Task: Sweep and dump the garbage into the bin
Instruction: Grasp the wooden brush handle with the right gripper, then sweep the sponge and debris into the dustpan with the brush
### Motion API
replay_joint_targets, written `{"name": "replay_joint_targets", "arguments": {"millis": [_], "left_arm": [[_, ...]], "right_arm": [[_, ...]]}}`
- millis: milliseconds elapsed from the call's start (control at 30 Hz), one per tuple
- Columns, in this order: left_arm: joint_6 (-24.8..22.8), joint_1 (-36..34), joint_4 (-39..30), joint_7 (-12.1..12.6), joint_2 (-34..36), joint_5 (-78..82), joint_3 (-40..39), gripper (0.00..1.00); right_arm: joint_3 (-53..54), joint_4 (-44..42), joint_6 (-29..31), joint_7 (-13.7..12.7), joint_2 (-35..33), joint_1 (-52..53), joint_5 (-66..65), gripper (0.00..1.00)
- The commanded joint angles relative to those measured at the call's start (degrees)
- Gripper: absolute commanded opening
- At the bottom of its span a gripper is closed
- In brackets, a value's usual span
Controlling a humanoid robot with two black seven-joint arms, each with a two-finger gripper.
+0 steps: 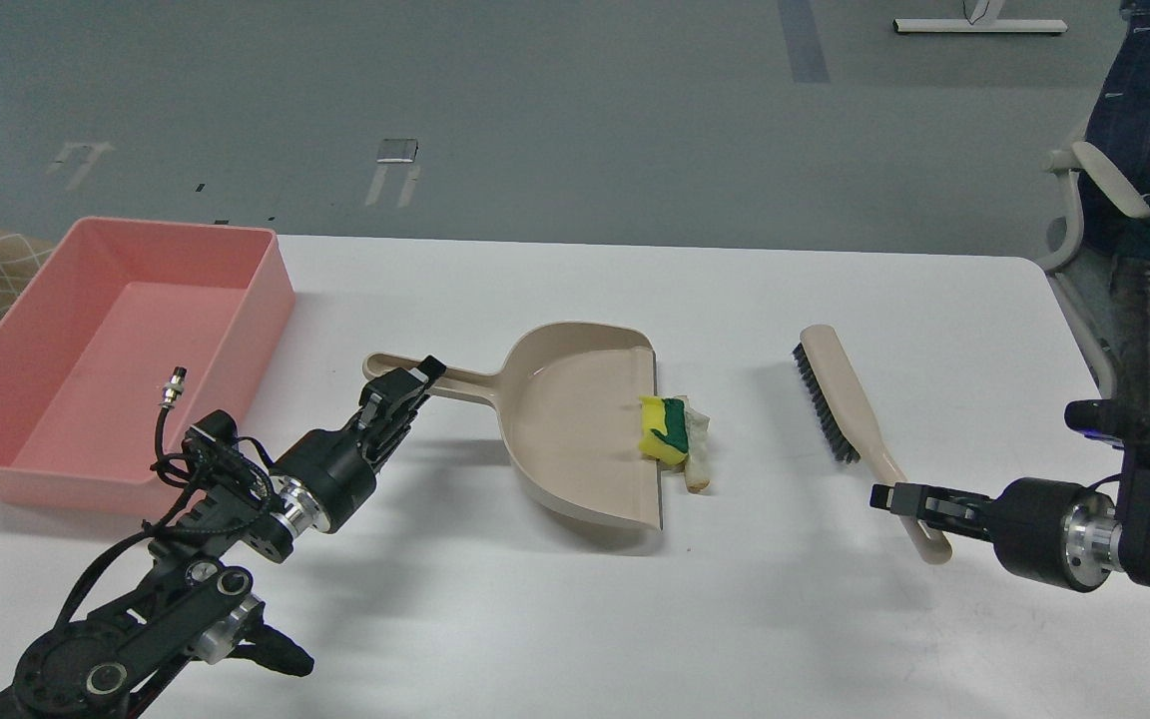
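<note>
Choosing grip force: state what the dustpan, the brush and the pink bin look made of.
Dustpan: likely hard plastic, smooth beige with a slight sheen. Brush: matching beige plastic handle, dark stiff-looking bristles, probably synthetic. Bin: moulded pink plastic, matte, thin sloped walls.

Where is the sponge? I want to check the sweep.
In the head view, the sponge sits mid-table at the dustpan lip, against the bread slice, left of the brush.
</note>
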Motion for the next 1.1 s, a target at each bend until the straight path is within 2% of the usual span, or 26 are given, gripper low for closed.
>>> {"name": "replay_joint_targets", "arguments": {"millis": [0, 134, 501, 701, 1068], "left_arm": [[0.0, 0.2, 0.0, -0.2, 0.2, 0.0, 0.0, 0.00], [0.0, 0.3, -0.8, -0.4, 0.2, -0.1, 0.0, 0.00], [0.0, 0.4, -0.8, -0.5, 0.3, -0.1, 0.1, 0.00], [0.1, 0.7, -0.4, -0.4, 0.4, 0.8, 0.2, 0.00], [0.6, 0.9, 0.1, -0.9, 1.8, 7.2, 0.2, 0.00]], "right_arm": [[-0.1, -0.2, 0.4, 0.1, 0.4, -0.2, 0.4, 0.00], [0.2, -0.1, 2.5, 0.4, 1.1, -0.2, 2.6, 0.00], [0.0, -0.5, 2.8, 0.6, 5.7, -0.5, 12.2, 0.00], [0.1, -0.4, 2.7, 0.6, 7.7, -0.8, 12.3, 0.00], [0.3, -0.2, 2.8, 0.8, 7.0, -1.3, 12.6, 0.00]]}}
